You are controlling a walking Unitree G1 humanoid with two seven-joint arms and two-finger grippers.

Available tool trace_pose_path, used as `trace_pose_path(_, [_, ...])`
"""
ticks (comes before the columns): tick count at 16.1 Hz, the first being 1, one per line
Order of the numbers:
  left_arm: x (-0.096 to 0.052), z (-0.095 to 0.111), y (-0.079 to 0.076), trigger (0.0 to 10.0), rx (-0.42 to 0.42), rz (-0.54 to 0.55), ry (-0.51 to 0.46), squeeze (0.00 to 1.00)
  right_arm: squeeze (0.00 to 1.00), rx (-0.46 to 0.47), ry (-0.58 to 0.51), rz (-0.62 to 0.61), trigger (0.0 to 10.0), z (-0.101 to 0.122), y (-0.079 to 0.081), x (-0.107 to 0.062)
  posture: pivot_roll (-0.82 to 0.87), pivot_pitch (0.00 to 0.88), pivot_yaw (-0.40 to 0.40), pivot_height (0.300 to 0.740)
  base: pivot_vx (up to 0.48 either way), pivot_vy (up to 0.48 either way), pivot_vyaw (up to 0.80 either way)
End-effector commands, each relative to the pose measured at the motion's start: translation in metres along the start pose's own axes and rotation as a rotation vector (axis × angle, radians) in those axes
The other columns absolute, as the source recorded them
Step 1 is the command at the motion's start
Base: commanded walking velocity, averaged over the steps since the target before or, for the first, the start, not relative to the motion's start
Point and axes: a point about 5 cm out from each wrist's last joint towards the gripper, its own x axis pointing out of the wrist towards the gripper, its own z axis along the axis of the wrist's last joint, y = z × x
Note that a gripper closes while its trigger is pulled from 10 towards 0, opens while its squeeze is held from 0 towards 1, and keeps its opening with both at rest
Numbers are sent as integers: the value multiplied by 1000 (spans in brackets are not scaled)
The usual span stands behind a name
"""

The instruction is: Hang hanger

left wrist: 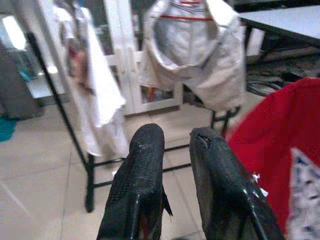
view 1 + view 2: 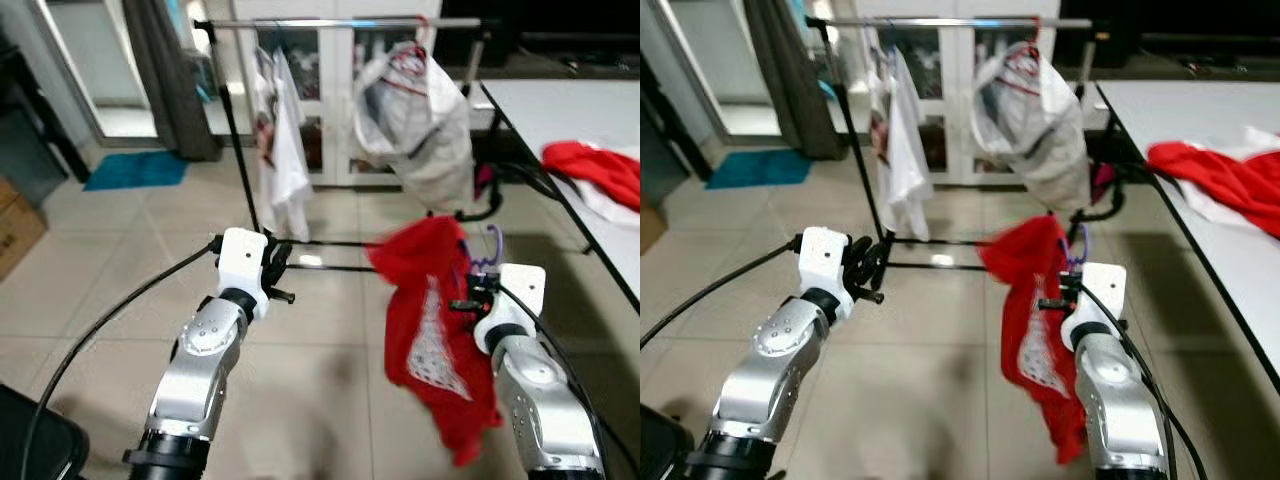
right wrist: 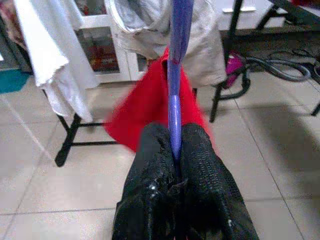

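Right hand (image 3: 176,150) pinching purple hanger (image 2: 489,247) with red shirt (image 2: 430,330), hook upright. Rail (image 2: 340,22) well ahead at twelve o'clock. Left hand (image 1: 177,150) slightly spread, empty.

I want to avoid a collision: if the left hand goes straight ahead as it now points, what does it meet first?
Probably the black metal garment rack, near the hanging white shirt; depth is unclear.

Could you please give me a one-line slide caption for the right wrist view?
Right gripper pinches a purple hanger carrying a red garment, facing the clothes rack.
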Motion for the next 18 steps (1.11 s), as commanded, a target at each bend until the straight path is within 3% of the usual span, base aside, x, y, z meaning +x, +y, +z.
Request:
trace_pose_path(1, [-2,3,10,10000,17,39,-9,0,0,11,-57,37,10000,12,12,2,44,0,39,740,319,0,0])
trace_pose_path(18, [-1,6,12,10000,24,50,-18,0,0,28,-59,45,10000,12,13,2,51,11,30,740,328,0,0])
